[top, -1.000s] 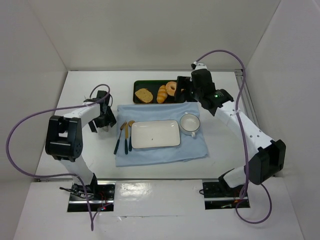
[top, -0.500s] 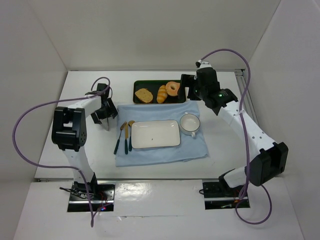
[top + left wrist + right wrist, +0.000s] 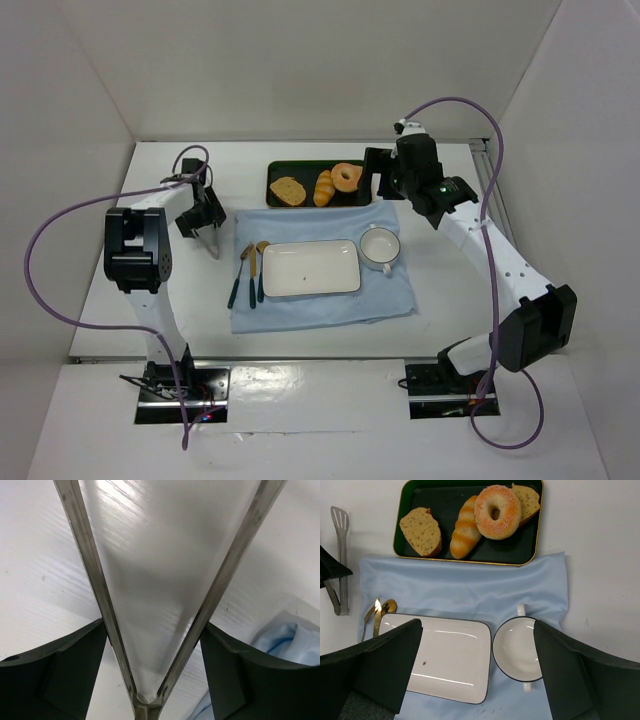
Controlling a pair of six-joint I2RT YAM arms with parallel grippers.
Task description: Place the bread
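Top external view gives me one dark tray (image 3: pixel 305 170) at the far side of the white tabletop (image 3: pixel 450 300), and I count four baked pieces on it. The bread (image 3: pixel 346 177) is the single ring-shaped bun, lying flat toward the tray's right end. In the right wrist view the bread (image 3: pixel 497 511) shows its hole plainly. It overlaps a second toast slice (image 3: pixel 526 499) behind it and touches the one oblong roll (image 3: pixel 465 527) on its left. Another toast slice (image 3: pixel 421 531) lies apart at the tray's left end. Nearer to me, one pale blue cloth (image 3: pixel 320 305) carries one white rectangular plate (image 3: pixel 310 268). One white cup (image 3: pixel 380 246) sits just beside the plate's right edge. At the plate's left lies gold-headed cutlery (image 3: pixel 250 275) with dark handles; I make it two or three pieces and cannot settle the count. My right end effector (image 3: pixel 378 175) hangs over the tray's right end, just beside the bread. Its fingers are spread wide with nothing between them, as the right end effector (image 3: pixel 477 625) shows in its own camera. One pair of metal tongs (image 3: pixel 211 242) lies on the tabletop left of the cloth. My left end effector (image 3: pixel 205 222) straddles the tongs near their hinge. In the left wrist view its fingers (image 3: pixel 60 670) sit right against the two spread arms of the tongs (image 3: pixel 85 555), and I cannot tell whether they are gripping.
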